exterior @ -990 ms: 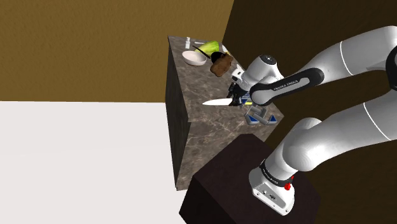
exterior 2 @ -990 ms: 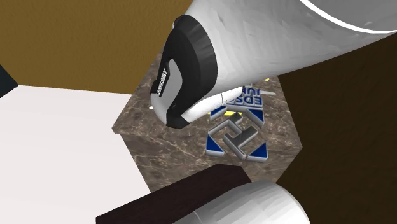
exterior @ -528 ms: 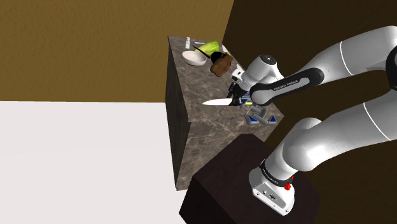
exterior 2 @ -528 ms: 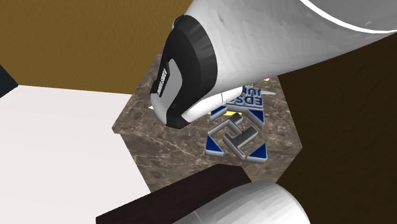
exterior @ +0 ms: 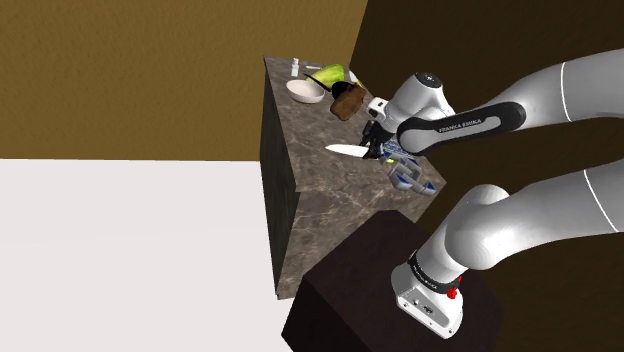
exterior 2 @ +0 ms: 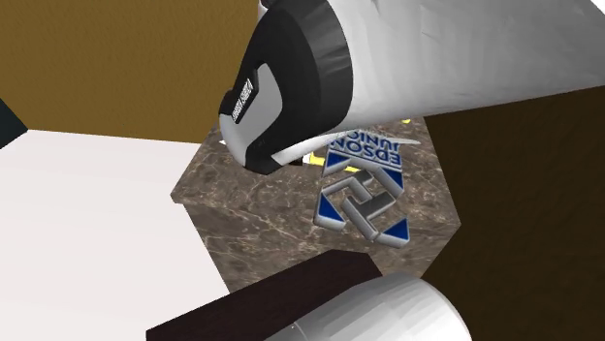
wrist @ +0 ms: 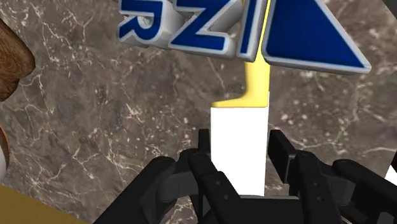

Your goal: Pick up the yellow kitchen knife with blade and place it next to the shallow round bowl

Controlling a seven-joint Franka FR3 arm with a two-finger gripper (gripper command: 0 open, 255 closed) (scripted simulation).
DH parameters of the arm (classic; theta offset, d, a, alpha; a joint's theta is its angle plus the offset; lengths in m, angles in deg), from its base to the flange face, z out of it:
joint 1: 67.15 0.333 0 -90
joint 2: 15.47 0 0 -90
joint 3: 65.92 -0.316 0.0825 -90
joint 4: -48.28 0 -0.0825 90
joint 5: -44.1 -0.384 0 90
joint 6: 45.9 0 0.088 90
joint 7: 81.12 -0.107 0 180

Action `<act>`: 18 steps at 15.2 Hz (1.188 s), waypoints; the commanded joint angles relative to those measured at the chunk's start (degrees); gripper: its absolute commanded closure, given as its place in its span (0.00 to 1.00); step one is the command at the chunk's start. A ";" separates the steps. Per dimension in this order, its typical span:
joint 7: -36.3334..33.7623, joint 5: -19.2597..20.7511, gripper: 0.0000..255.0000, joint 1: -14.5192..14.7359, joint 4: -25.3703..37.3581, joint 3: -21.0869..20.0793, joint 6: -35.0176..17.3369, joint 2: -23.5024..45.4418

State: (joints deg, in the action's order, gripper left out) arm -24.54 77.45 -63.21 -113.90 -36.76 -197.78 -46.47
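Knife gripped in pincer; since earlier frame lifted off table, carried slightly toward far edge.

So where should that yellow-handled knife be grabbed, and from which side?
Take the knife near its middle, where the white blade meets the yellow handle, coming down from above. It is long, flat and thin, roughly level over the counter, so a pinch across its width should fit. The end effector grips it there.
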 commanded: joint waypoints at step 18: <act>3.27 -5.63 1.00 2.26 8.19 -3.75 18.24 -10.28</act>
State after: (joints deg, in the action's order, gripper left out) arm -21.45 72.04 -61.07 -106.23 -40.45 -180.14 -56.66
